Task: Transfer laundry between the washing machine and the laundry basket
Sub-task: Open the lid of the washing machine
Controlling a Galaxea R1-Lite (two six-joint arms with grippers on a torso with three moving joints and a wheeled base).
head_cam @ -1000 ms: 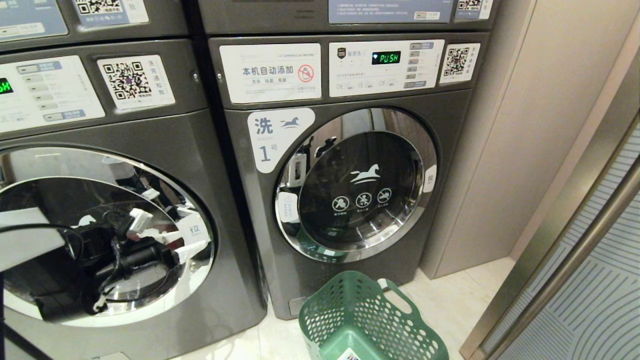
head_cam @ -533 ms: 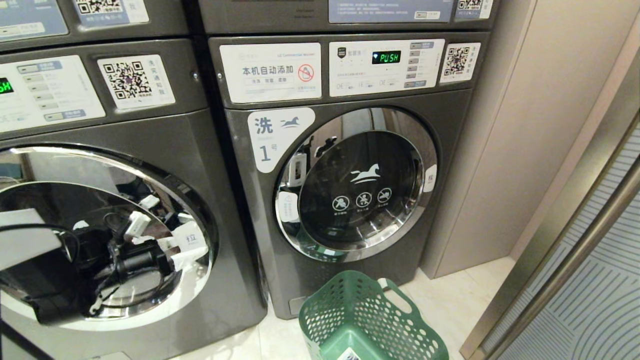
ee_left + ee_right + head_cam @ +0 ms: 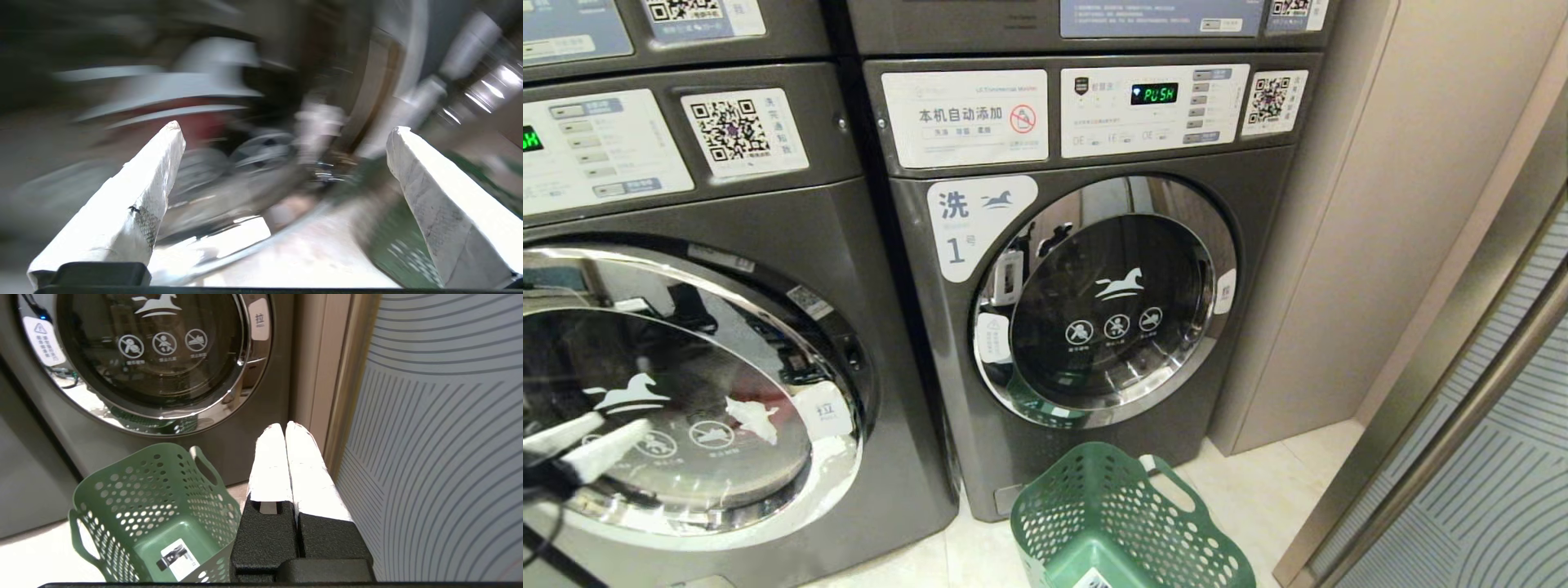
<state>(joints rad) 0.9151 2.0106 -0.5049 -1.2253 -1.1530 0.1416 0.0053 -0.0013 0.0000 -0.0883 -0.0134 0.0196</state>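
Two dark grey front-loading washing machines fill my head view: the left-hand machine (image 3: pixel 727 245) with its chrome-ringed round door (image 3: pixel 686 392) swung slightly ajar, and the right-hand machine (image 3: pixel 1086 269), marked 1, with its door shut. A green perforated plastic laundry basket (image 3: pixel 1123 523) stands on the pale floor just before the right-hand machine, nothing in it but a label. My left gripper (image 3: pixel 282 192) hangs spread wide before the left door, holding nothing. My right gripper (image 3: pixel 284 430) sits pinched together beside the basket, well clear of it.

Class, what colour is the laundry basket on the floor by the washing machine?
The laundry basket is green with round perforations, clearest in the right wrist view.
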